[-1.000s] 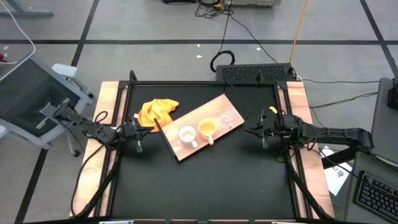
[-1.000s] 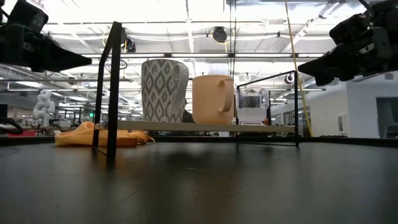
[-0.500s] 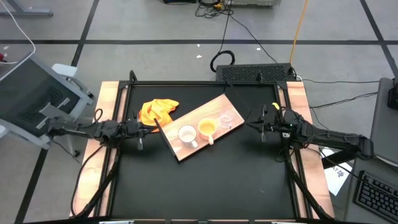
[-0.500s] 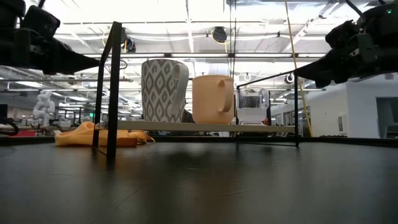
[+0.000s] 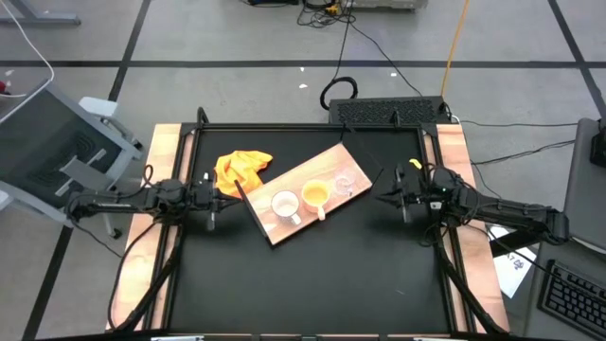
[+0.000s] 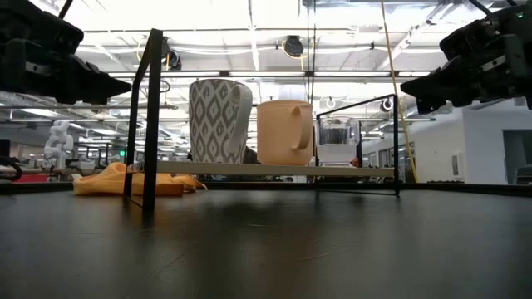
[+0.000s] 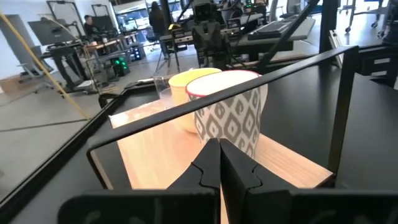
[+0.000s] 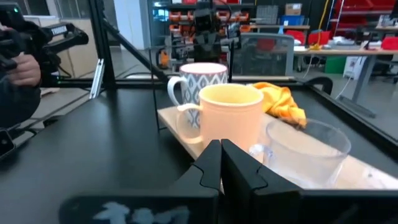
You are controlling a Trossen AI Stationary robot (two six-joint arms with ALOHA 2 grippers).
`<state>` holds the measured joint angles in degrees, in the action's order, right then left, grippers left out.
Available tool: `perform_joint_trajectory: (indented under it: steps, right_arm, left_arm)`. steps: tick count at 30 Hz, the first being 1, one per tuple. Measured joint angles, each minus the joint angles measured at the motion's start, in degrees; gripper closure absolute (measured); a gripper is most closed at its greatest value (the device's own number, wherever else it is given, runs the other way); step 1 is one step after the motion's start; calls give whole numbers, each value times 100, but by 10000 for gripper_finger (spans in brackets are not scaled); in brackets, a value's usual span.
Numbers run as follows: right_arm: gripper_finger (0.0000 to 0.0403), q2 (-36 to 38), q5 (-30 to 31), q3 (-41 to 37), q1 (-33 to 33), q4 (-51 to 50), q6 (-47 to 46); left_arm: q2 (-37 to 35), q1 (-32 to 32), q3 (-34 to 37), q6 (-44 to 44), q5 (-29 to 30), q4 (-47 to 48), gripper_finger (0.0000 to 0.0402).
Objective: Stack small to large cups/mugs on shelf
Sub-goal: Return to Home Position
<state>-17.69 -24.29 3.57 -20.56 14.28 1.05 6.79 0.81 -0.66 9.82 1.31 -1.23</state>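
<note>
The light-brown wooden shelf lies slantwise in mid-table, raised on a black frame. On it stand, in a row, a white mug with a grey pattern, a yellow-orange mug and a clear glass cup; all three also show in the low view, the white mug, the yellow-orange mug and the glass. My left gripper is shut and empty, level, just off the shelf's left end. My right gripper is shut and empty, level, just right of the glass.
A yellow-orange cloth lies on the table behind the shelf's left end. The black frame's bars run above the shelf between my left gripper and the mugs. Bare black tabletop lies toward the near edge.
My left arm has stretched out lower and more level, its gripper staying by the shelf's left end. My right gripper dipped a little and came back up. Mugs, glass and shelf have stayed put.
</note>
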Motion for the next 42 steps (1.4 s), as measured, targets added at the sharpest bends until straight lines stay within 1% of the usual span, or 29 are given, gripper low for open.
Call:
perform_joint_trajectory:
  steps: [4,12,15,17,19,24,33,42]
  right_arm:
    - [403,2,-2,0,0,177,-18]
    - [403,2,-3,0,2,270,72]
    - [403,2,-85,0,2,339,13]
    - [403,0,-339,-2,2,434,6]
    - [403,2,-571,0,4,553,-36]
    - [403,2,-603,-2,4,735,-189]
    - [403,2,-602,-2,4,560,-223]
    - [403,2,-602,-2,4,569,-732]
  left_arm:
    - [0,71,4,21,-136,12,401]
    - [0,119,4,21,-148,6,400]
    - [0,118,5,21,-463,-1,399]
    - [0,115,6,18,-720,-28,399]
    - [0,114,6,14,-859,-51,399]
    - [0,114,6,-8,-876,-51,399]
    - [0,114,6,-277,-875,-51,398]
    - [0,114,6,-283,-874,-53,398]
